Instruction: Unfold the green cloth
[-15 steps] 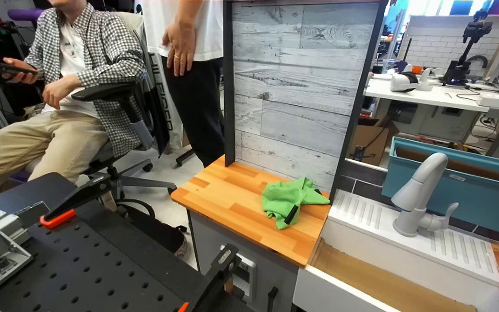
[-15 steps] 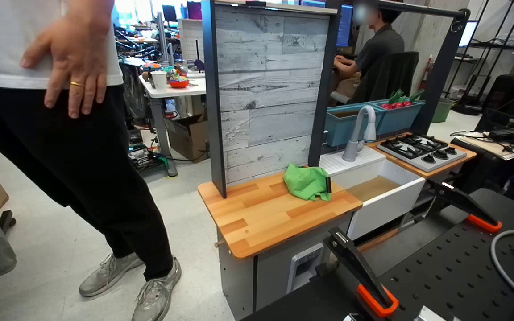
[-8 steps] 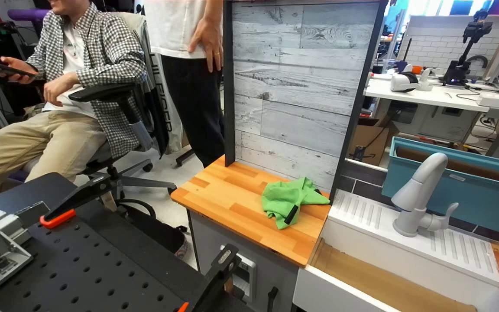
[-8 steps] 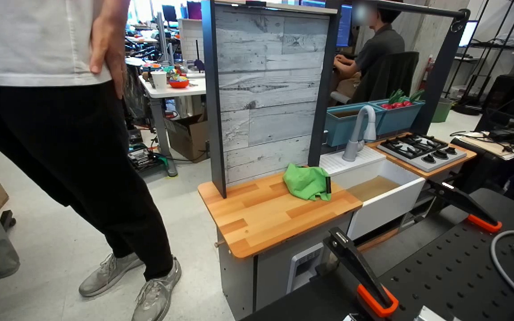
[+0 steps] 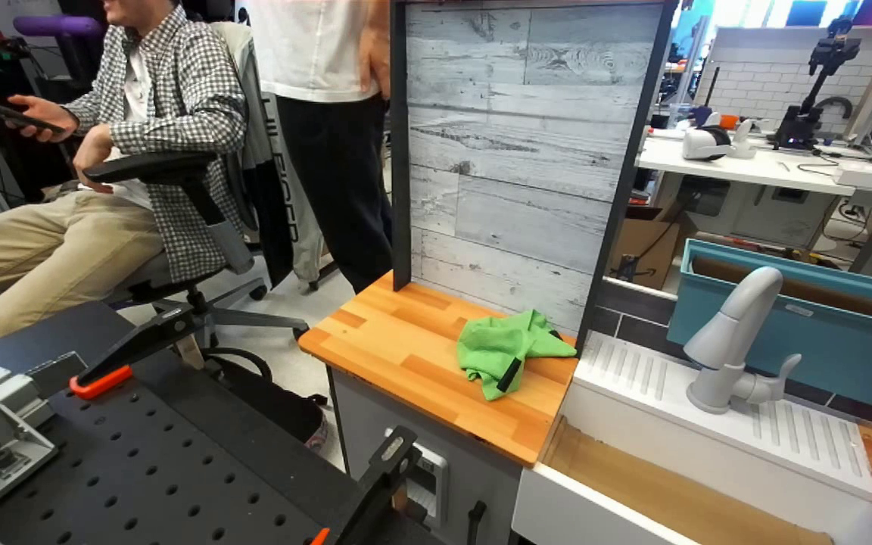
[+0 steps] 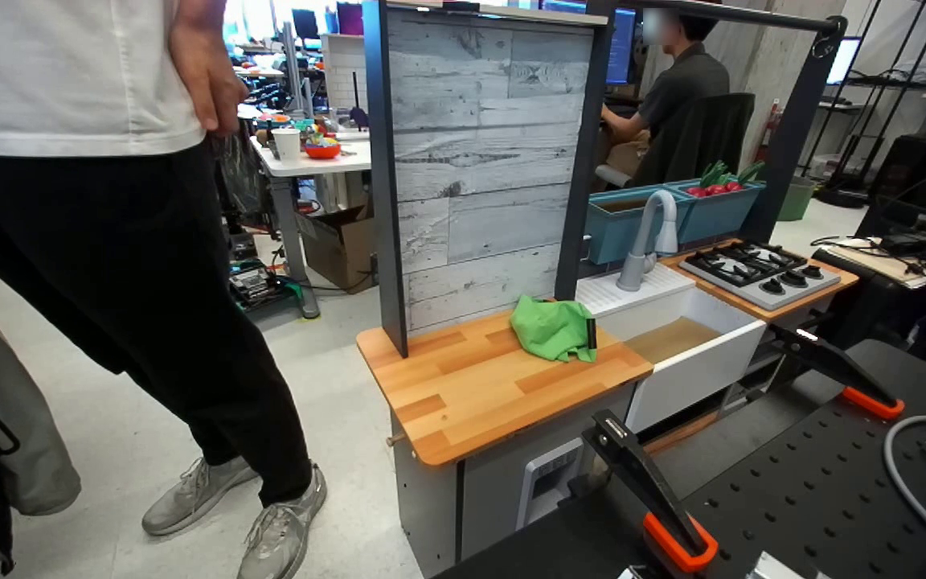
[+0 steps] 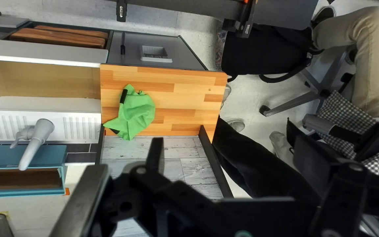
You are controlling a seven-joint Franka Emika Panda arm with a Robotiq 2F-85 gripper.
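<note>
On my end I've got the fingers (image 7: pixel 156 151) spread, well apart from the green cloth (image 7: pixel 137 113), which is around their 10 o'clock in the wrist view. It's all bunched up on the table (image 7: pixel 189 107), toward 8 o'clock there, sink (image 7: pixel 44 54) between its 9 and 10.

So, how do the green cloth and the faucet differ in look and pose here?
Colour: the cloth is bright green with black strips; the faucet is plain light grey.
Pose: the cloth lies crumpled; the faucet stands upright and arches over.
Place: the cloth rests on the wooden countertop; the faucet rises from the ribbed white sink ledge.
Shared: both show in all three views.
</note>
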